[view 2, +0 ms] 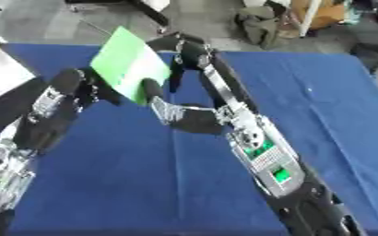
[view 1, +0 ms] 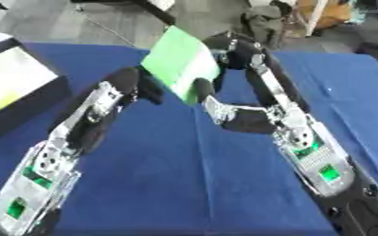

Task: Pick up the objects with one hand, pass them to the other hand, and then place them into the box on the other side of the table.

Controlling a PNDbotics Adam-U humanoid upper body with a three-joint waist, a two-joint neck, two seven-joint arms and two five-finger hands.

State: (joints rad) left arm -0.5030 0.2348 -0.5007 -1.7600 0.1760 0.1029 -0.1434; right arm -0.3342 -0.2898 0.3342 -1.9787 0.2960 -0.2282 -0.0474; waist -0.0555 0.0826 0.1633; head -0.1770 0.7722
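Caught mid-handover, by the look of it: a thick green block held up in the air above the far middle of the desk (view 1: 184,184), between both hands, not resting on the blue cloth. So, judged from this: lifted already, passing under way, placing not yet done. Box (view 1: 14,92) at the left edge of the desk, dark-walled with a pale inside, well apart from the block.

Right hand (view 1: 224,110) reaching in from the right, forearm running up the right side of the desk, wrist bent inward; thumb up against the block's lower right corner and further fingers wrapped round its far edge, so closed on the block. Left hand (view 1: 132,85) raised from the lower left corner, forearm slanting toward the middle, dark fingers at the block's lower left edge; touching or only just beside, not clear, and curled or straight cannot be told.

Still to come, as a guess: release by the right hand once the left has hold, then a swing left to the box. Main risk: the thick block slipping out during the exchange
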